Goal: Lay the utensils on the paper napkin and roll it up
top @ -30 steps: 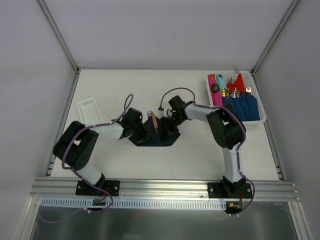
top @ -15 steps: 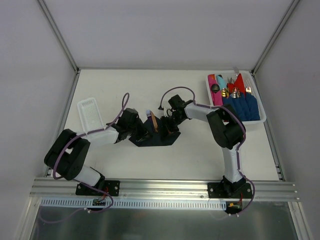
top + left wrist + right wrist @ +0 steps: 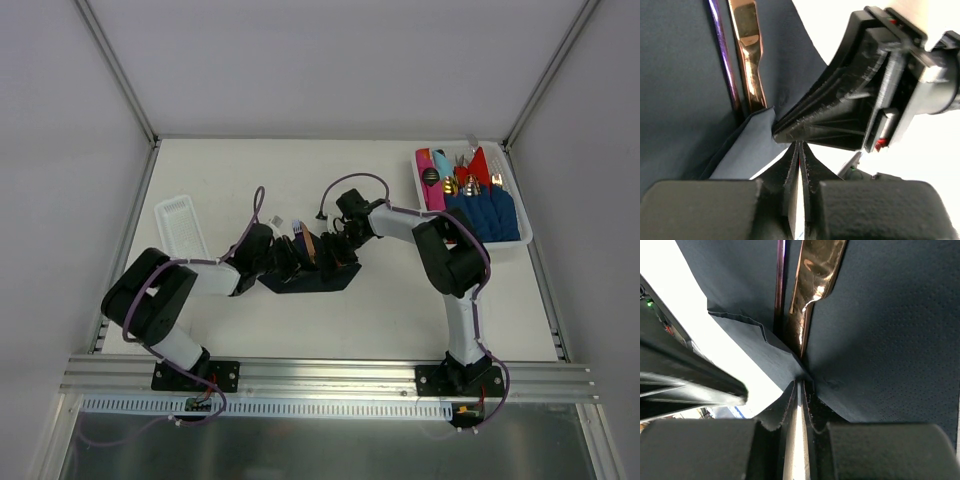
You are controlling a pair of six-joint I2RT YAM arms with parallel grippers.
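The near-black paper napkin (image 3: 312, 277) lies at the table's middle with one edge folded up over itself. A copper knife (image 3: 751, 75) and a thin purple utensil (image 3: 722, 55) lie side by side on it; both also show in the right wrist view, the knife (image 3: 815, 285) beside the purple one (image 3: 780, 285). My right gripper (image 3: 801, 384) is shut on the lifted napkin fold just beside the knife. My left gripper (image 3: 800, 145) is shut, its tips in the air near the folded flap (image 3: 752, 150) and the right gripper's fingers (image 3: 830, 120). I see no paper between its tips.
A white bin (image 3: 520, 238) at the back right holds blue rolled napkins, red and pink ones, and utensils. A small white tray (image 3: 180, 222) lies at the left. Enclosure walls stand on three sides.
My left arm has swung and its gripper has moved right, closer to the utensils and the right gripper. The right gripper has stayed put on the napkin fold.
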